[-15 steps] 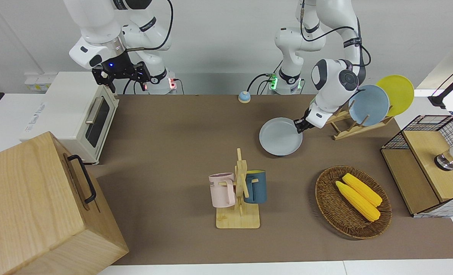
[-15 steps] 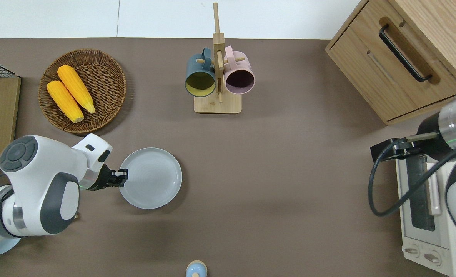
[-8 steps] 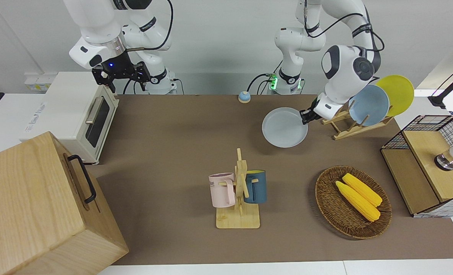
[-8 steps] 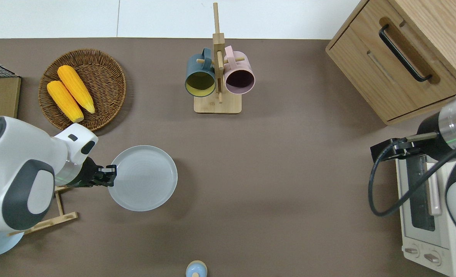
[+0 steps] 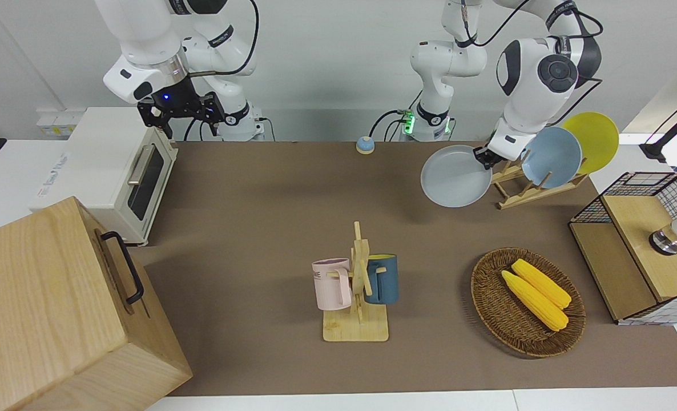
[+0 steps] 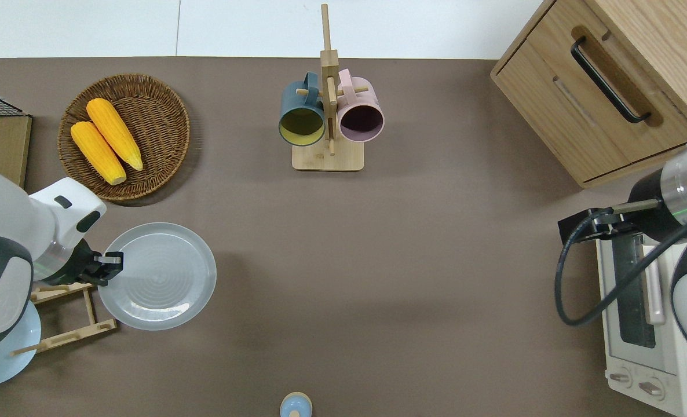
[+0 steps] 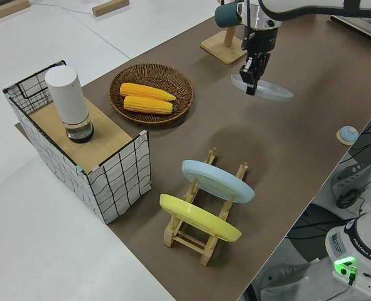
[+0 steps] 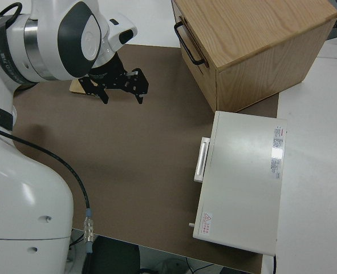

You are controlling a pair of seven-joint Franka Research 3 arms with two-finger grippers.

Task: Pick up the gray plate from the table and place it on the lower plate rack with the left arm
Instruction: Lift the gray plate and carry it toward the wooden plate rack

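Observation:
My left gripper (image 5: 483, 158) is shut on the rim of the gray plate (image 5: 455, 177) and holds it roughly level in the air. In the overhead view the left gripper (image 6: 112, 265) and the gray plate (image 6: 158, 277) are over the table, beside the end of the lower plate rack (image 6: 65, 337) that faces the right arm's end. The rack (image 5: 518, 200) holds a light blue plate (image 5: 551, 157) and a yellow plate (image 5: 592, 134) standing slanted in its slots. The left side view shows the gray plate (image 7: 267, 89) well above the table. My right gripper (image 8: 122, 85) is parked and open.
A mug tree (image 5: 360, 279) with a pink and a blue mug stands mid-table. A wicker basket (image 5: 490, 311) with two corn cobs and a wire crate (image 5: 635, 240) lie toward the left arm's end. A toaster oven (image 5: 127, 171) and a wooden cabinet (image 5: 59, 308) stand toward the right arm's end.
My left gripper has lifted the gray plate off the table and carried it toward the plate rack. The right arm has not moved.

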